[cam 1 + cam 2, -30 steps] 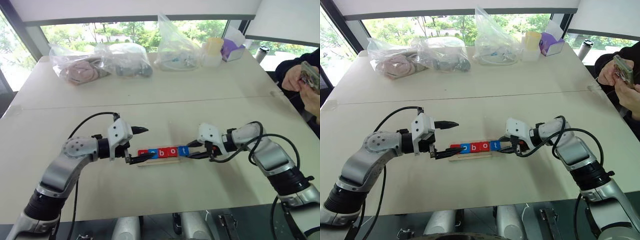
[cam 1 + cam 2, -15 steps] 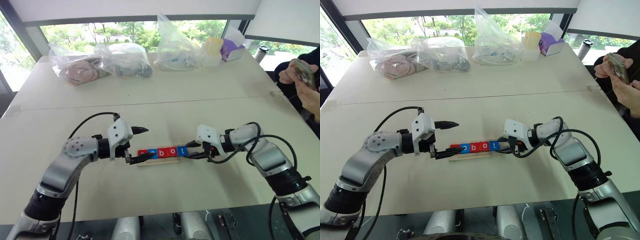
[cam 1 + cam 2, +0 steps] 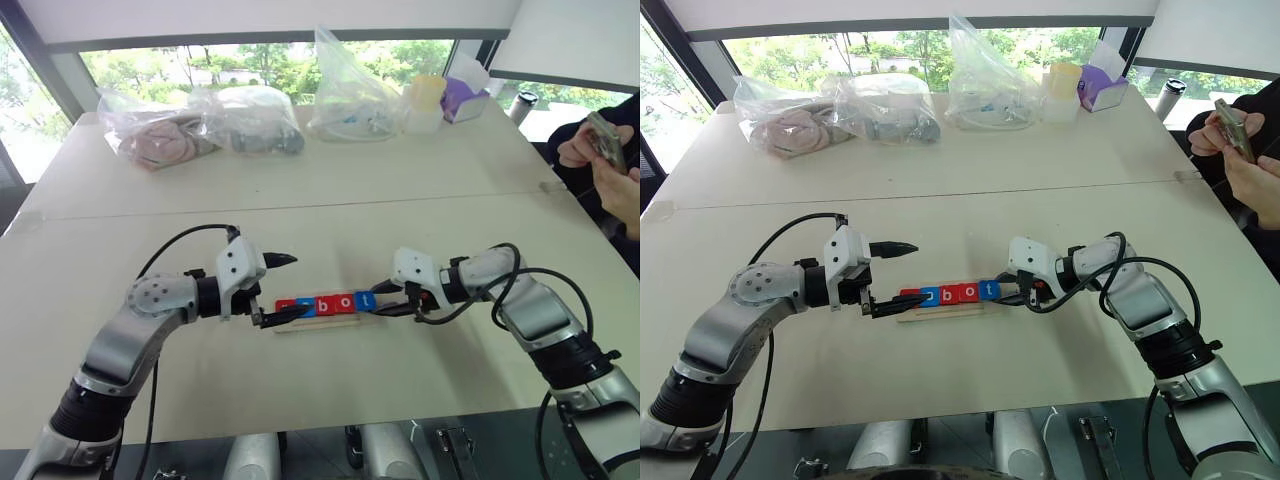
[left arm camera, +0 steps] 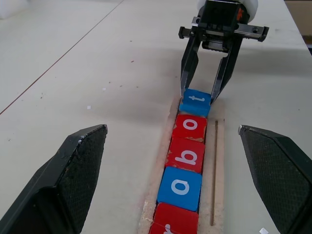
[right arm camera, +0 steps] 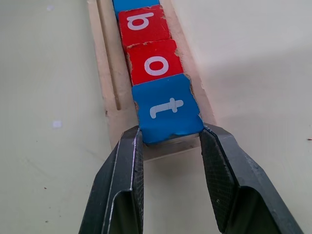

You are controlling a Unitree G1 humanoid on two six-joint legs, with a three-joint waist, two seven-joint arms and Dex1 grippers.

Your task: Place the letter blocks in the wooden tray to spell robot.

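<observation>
Five letter blocks (image 4: 186, 155) lie in a row in the wooden tray (image 4: 218, 161), reading r, o, b, o, t in red and blue. The tray (image 3: 320, 322) sits on the table between my two arms. My right gripper (image 5: 170, 139) is shut on the blue t block (image 5: 168, 109) at the tray's right end, one finger (image 5: 124, 180) against each side of it. From the left wrist view the same grip shows at the right gripper (image 4: 204, 95). My left gripper (image 3: 288, 288) stands wide open at the tray's left end, one finger above the row and one high behind it, holding nothing.
Plastic bags (image 3: 250, 118) with soft contents line the table's far edge, beside a cup (image 3: 428, 100) and a purple tissue box (image 3: 462, 98). A person's hands (image 3: 600, 160) hold a phone at the right edge. A seam (image 3: 300, 205) crosses the table behind the tray.
Both grippers and the blocks stay where they were. Only the person's hands with the phone have shifted a little at the right.
</observation>
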